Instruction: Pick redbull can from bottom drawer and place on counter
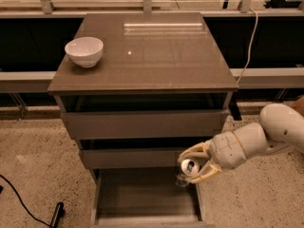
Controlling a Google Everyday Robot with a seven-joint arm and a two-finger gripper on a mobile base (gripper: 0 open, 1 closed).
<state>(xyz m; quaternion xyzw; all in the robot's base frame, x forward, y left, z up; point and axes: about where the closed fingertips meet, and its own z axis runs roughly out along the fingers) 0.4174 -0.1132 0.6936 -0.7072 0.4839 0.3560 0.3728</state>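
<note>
The redbull can (188, 170) shows its shiny silver top and pull tab. My gripper (194, 166) is shut on it, fingers on either side, holding it in the air above the right part of the open bottom drawer (142, 198), in front of the middle drawer's front panel. The drawer's flat floor shows nothing else on it. The counter (156, 51) is the glossy grey-brown top of the cabinet, well above the can.
A white bowl (84, 51) stands on the counter's left side. The two upper drawers (142, 125) are slightly ajar. My white arm (266, 137) reaches in from the right. A black cable (23, 203) and a dark object lie on the speckled floor at left.
</note>
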